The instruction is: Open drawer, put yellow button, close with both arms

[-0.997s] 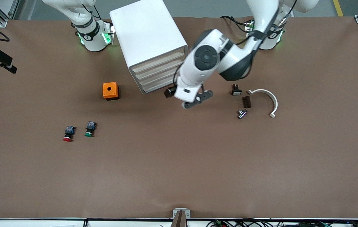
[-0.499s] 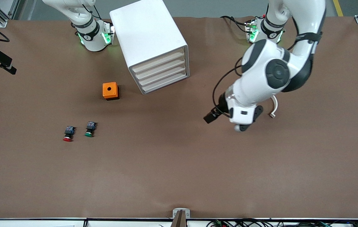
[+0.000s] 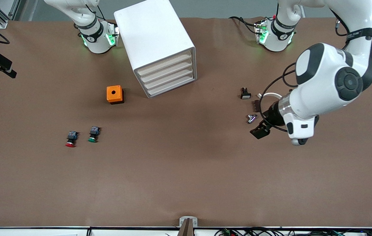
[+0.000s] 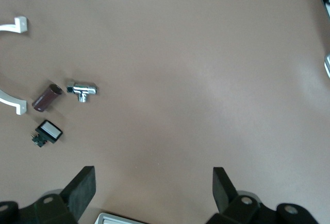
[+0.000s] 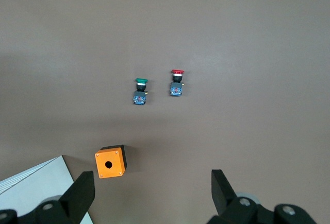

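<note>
The white cabinet [image 3: 155, 39] stands near the right arm's base, and its stack of drawers [image 3: 168, 76] is all pushed in. The yellow button is out of view in every frame. My left gripper [image 3: 299, 140] hangs over the table near the left arm's end, beside a cluster of small parts. In its wrist view the left gripper [image 4: 154, 175] is open over bare brown tabletop, holding nothing. My right gripper [image 5: 153, 177] is open and empty too, high above the table; the front view shows it at its far left edge. A corner of the cabinet [image 5: 36, 188] shows in the right wrist view.
An orange box [image 3: 114, 94] with a round hole sits beside the cabinet. A red-capped button [image 3: 70, 139] and a green-capped button [image 3: 93, 134] lie nearer the front camera. Near the left gripper lie a white curved bracket [image 3: 271, 95], a black switch [image 3: 245, 93], a brown cylinder [image 3: 255, 105] and a chrome fitting [image 3: 251, 118].
The left arm has swung away from the front of the drawers toward its own end of the table, ending over the small parts. Its gripper stayed open. Nothing else moved.
</note>
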Controlling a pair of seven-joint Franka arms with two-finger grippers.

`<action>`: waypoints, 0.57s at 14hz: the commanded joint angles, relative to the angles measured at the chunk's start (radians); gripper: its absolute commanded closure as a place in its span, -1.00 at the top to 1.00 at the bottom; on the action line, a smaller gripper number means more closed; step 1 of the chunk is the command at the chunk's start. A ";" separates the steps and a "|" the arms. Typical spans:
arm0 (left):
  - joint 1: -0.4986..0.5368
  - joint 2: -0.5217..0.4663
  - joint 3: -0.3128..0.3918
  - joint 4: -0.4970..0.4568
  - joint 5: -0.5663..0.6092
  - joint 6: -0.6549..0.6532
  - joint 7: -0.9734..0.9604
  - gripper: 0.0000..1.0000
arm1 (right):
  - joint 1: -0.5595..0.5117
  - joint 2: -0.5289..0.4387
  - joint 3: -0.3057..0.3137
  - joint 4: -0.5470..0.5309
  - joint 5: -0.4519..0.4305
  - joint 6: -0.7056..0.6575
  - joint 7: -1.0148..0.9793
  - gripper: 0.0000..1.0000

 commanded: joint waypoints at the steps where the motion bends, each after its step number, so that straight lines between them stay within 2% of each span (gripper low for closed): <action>1: 0.029 -0.057 -0.016 -0.069 0.027 0.000 0.102 1.00 | -0.010 -0.016 0.005 -0.015 0.016 0.007 -0.015 1.00; 5: 0.083 -0.129 -0.016 -0.169 0.027 0.002 0.611 1.00 | -0.008 -0.016 0.005 -0.015 0.016 0.009 -0.015 1.00; 8: 0.137 -0.185 -0.012 -0.227 0.030 -0.001 0.792 1.00 | -0.010 -0.016 0.005 -0.015 0.016 0.007 -0.015 1.00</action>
